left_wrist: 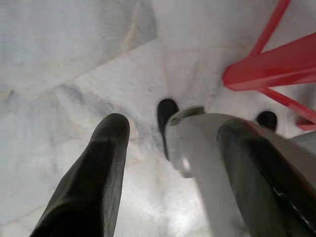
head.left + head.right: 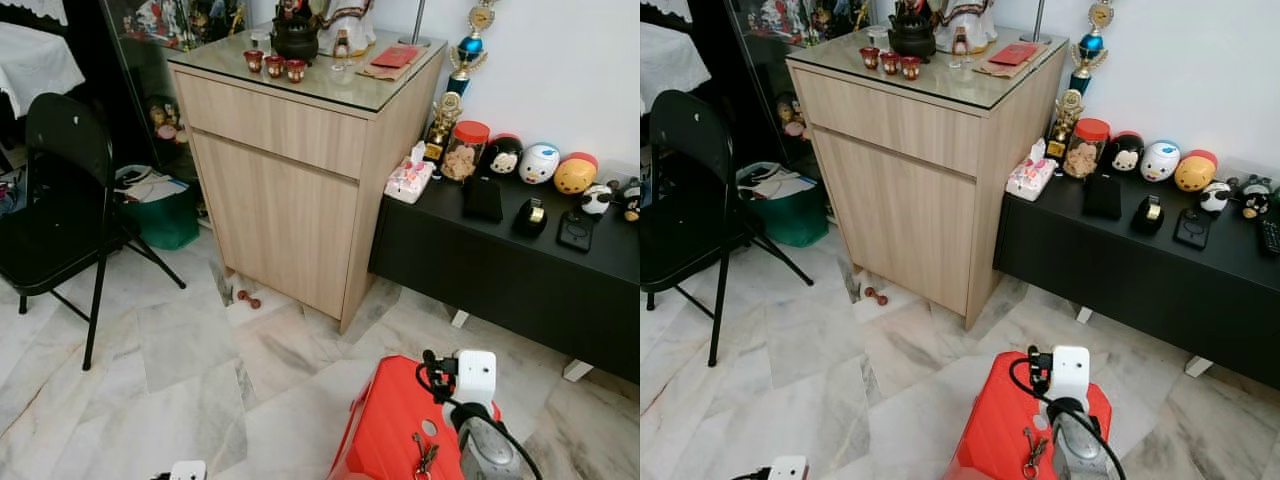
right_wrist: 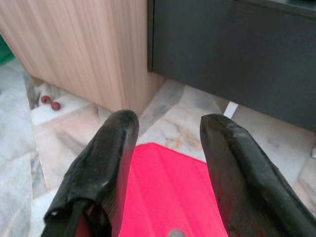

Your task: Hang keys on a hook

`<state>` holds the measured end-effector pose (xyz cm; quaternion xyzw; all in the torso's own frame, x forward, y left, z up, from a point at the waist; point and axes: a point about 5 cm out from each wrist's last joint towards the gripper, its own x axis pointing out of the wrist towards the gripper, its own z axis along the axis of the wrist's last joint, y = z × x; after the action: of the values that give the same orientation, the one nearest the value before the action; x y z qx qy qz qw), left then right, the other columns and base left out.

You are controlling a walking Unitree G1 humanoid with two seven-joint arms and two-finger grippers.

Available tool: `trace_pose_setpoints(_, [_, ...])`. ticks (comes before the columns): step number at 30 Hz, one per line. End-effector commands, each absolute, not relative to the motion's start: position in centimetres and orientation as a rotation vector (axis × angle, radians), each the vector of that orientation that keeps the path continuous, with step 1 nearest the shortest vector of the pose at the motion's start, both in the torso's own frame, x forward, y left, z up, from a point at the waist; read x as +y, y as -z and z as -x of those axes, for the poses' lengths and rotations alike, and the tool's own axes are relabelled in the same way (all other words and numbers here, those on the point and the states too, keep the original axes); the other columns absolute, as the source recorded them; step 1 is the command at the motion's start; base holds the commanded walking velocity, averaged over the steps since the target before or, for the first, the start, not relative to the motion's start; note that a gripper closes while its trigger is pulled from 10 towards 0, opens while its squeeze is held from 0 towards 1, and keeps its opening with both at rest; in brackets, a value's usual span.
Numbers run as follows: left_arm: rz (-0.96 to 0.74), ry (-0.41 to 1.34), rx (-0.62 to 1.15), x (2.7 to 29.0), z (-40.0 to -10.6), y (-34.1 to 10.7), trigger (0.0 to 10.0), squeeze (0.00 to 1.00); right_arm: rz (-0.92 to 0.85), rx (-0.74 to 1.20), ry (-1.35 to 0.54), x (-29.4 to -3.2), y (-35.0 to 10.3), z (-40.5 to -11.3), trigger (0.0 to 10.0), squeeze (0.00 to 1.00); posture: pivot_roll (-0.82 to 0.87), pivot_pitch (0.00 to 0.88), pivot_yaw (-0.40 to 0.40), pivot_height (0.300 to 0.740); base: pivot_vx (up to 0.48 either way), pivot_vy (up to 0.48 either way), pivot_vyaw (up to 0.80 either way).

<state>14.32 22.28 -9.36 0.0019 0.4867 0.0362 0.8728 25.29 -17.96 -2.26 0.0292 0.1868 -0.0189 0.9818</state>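
A: Nearest item?
B: The keys [image 2: 425,457], lying on the red stool [image 2: 385,420] top, just beside the right arm.
A: Scan left to right.
B: The left pincer [image 1: 148,163] hangs low over the marble floor [image 2: 170,370], idle, both black fingers visible; it is open. The right pincer [image 3: 168,168] sits above the stool, fingers apart, gripping nothing.
A: Reason?
B: Likely staged for pickup. No hook can be identified.

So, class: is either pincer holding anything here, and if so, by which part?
Nothing is held. The right pincer is open above the red stool, where the keys lie. The left pincer is open over bare floor.
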Motion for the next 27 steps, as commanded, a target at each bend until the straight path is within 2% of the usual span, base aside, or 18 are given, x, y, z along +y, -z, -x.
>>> trace_pose_setpoints(1, [0.004, -0.077, 1.032, 22.3, -13.6, 9.6, 10.0, 0.0, -0.05, 0.389, 0.042, -18.1, 2.3, -25.4, 10.0, 0.0, 0.03, 0.0, -0.061, 0.707, 0.0, 0.0, 0.0])
trace_pose_setpoints(5, [0.0, -0.071, 1.041, 22.0, -13.4, 9.7, 10.0, 0.0, -0.054, 0.389, 0.042, -18.1, 2.2, -25.5, 10.0, 0.0, 0.03, 0.0, -0.059, 0.687, 0.0, 0.0, 0.0])
trace_pose_setpoints(7, [0.004, -0.059, 1.044, 20.8, -13.4, 10.0, 10.0, 0.0, -0.044, 0.398, 0.051, -18.0, 2.3, -25.6, 10.0, 0.0, 0.03, 0.0, -0.058, 0.687, 0.0, 0.0, 0.0])
trace_pose_setpoints(13, [0.004, -0.046, 1.045, 19.8, -13.8, 10.0, 10.0, 0.0, -0.073, 0.403, 0.06, -17.9, 2.2, -25.9, 10.0, 0.0, 0.03, 0.0, -0.056, 0.687, 0.0, 0.0, 0.0])
trace_pose_setpoints(17, [0.004, -0.05, 1.038, 20.3, -14.2, 9.8, 10.0, 0.0, -0.082, 0.415, 0.07, -17.9, 2.1, -26.2, 10.0, 0.0, 0.03, 0.0, -0.054, 0.687, 0.0, 0.0, 0.0])
trace_pose_setpoints(22, [-0.009, -0.075, 1.032, 22.7, -14.1, 9.4, 10.0, 0.0, -0.081, 0.452, 0.071, -17.8, 2.1, -26.5, 10.0, 0.0, 0.04, 0.0, -0.053, 0.687, 0.0, 0.0, 0.0])
trace_pose_setpoints(26, [-0.021, -0.088, 1.019, 22.6, -14.1, 9.3, 10.0, 0.0, -0.088, 0.454, 0.07, -17.8, 2.1, -26.6, 10.0, 0.0, 0.04, 0.0, -0.053, 0.672, 0.0, 0.0, 0.0])
trace_pose_setpoints(27, [-0.033, -0.11, 0.985, 21.9, -14.6, 9.3, 10.0, 0.0, -0.091, 0.451, 0.068, -17.8, 2.1, -26.6, 10.0, 0.0, 0.04, 0.0, -0.053, 0.657, 0.0, 0.0, 0.0])
